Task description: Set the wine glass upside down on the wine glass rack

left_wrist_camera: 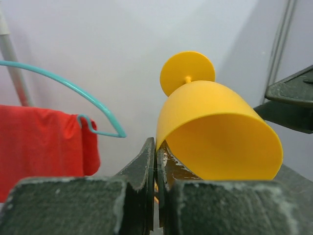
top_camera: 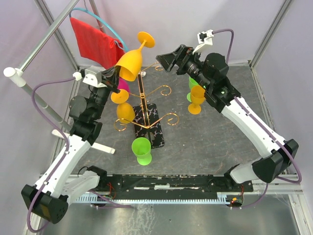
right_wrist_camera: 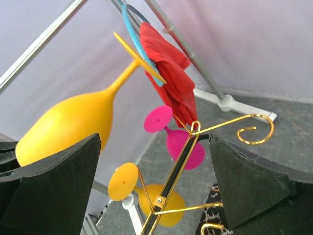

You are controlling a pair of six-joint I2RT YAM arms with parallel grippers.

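Centrally, the wine glass rack (top_camera: 142,95) stands on its black, white-veined base (top_camera: 152,128) in the middle of the grey table (top_camera: 210,147). The left gripper (top_camera: 116,74) is clamped on the rim of the large yellow wine glass (top_camera: 131,62). The left wrist view shows its two fingers (left_wrist_camera: 145,169) pressed almost together with the rim wall between them. The wine glass is held in the air near the rack's top, tilted, with its mouth toward the left gripper and its round foot pointing up and away. Whether it touches the rack's wire cannot be told. The right gripper (top_camera: 167,59) hovers just to the right of the rack's top, jaws spread wide and holding nothing; its pads (right_wrist_camera: 54,188) frame the rack in the right wrist view. Surrounding objects: a pink glass (right_wrist_camera: 182,143) and another yellow glass (top_camera: 125,112) hang upside down on the rack's left-hand arms, below the held glass. A red cloth (top_camera: 95,41) on a teal hanger (left_wrist_camera: 63,84) hangs from a metal pole (top_camera: 49,36) just behind the held glass. A green glass (top_camera: 142,150) stands on the table near the base. An orange glass (top_camera: 197,99) and a second green glass (top_camera: 190,84) stand to the right of the rack, partly hidden by the right arm.
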